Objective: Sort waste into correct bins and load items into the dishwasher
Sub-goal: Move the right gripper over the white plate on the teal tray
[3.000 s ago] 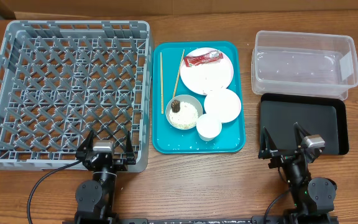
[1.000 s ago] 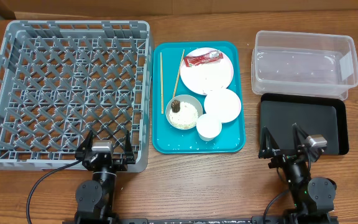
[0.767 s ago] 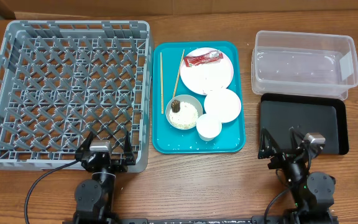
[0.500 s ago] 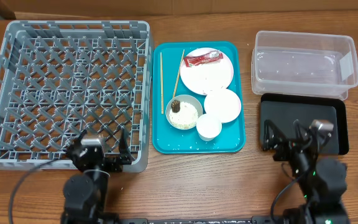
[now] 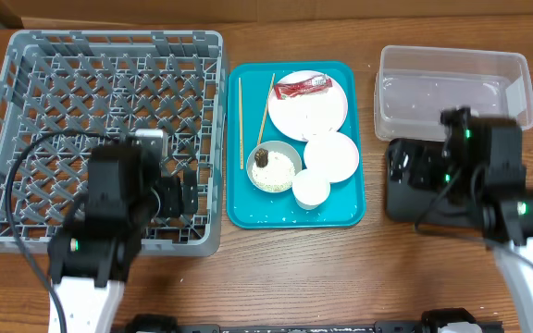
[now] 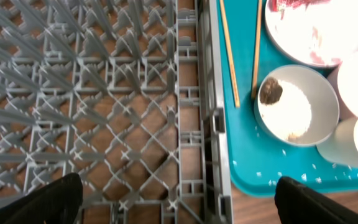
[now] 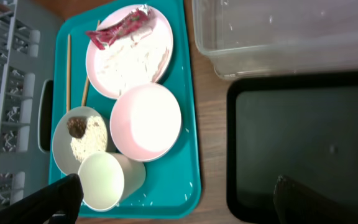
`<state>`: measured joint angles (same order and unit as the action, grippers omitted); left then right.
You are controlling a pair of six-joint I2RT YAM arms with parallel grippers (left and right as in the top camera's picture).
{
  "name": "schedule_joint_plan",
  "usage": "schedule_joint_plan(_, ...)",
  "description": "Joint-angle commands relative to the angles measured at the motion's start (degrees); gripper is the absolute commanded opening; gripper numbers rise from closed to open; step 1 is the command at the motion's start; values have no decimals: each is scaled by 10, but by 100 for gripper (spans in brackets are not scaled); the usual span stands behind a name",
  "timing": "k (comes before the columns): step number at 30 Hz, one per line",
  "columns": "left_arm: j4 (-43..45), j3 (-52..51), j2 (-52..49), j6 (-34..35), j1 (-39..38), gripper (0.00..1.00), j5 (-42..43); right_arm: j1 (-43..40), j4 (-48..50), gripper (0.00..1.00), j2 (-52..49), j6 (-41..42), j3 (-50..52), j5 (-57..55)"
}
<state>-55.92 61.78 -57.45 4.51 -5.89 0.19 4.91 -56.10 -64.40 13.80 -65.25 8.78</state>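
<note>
with left gripper (image 6: 179, 200) and right gripper (image 7: 174, 190) wide, empty: best to straddle shiny red snack wrapper (image 7: 120, 28) at flat teal tray (image 7: 166, 175)'s far edge.

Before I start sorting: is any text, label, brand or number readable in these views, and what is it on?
No text can be read in any view.
On the red snack wrapper: any print is too blurred to read.
On the pale sticker at the clear tub end: too small to read.
</note>
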Motion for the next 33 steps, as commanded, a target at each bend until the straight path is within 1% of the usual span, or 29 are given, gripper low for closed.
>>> schedule_joint_plan(1,-37,56,-40,6,4,100,13,3,-13,100,-42,-20,-54,3)
schedule_joint_plan(4,-50,61,-59,9,4,100,24,3,-2,100,-57,-19,-57,16)
schedule_joint_plan(8,-58,61,-70,9,4,100,53,3,39,100,-58,-34,-57,38)
schedule_joint_plan(12,-53,61,-70,8,4,100,54,4,59,100,-58,-34,-57,92)
schedule_joint_plan(17,-43,61,-71,8,4,100,52,18,72,100,-59,-43,-59,76)
schedule_joint_plan(20,-38,61,-70,8,4,100,51,24,70,100,-72,-54,-78,71)
schedule_joint_plan(23,-38,61,-70,9,4,100,33,25,63,99,-105,-54,-119,71)
schedule_joint_plan(26,-38,61,-70,46,4,100,-8,25,43,100,-158,-54,-181,71)
schedule_joint_plan(29,-37,61,-70,80,12,100,-48,31,-3,99,-222,-86,-256,72)
schedule_joint_plan(31,-35,61,-70,96,24,100,-55,40,-30,99,-259,-110,-299,69)
schedule_joint_plan(33,-33,61,-70,107,39,100,-55,52,-52,99,-300,-116,-344,36)
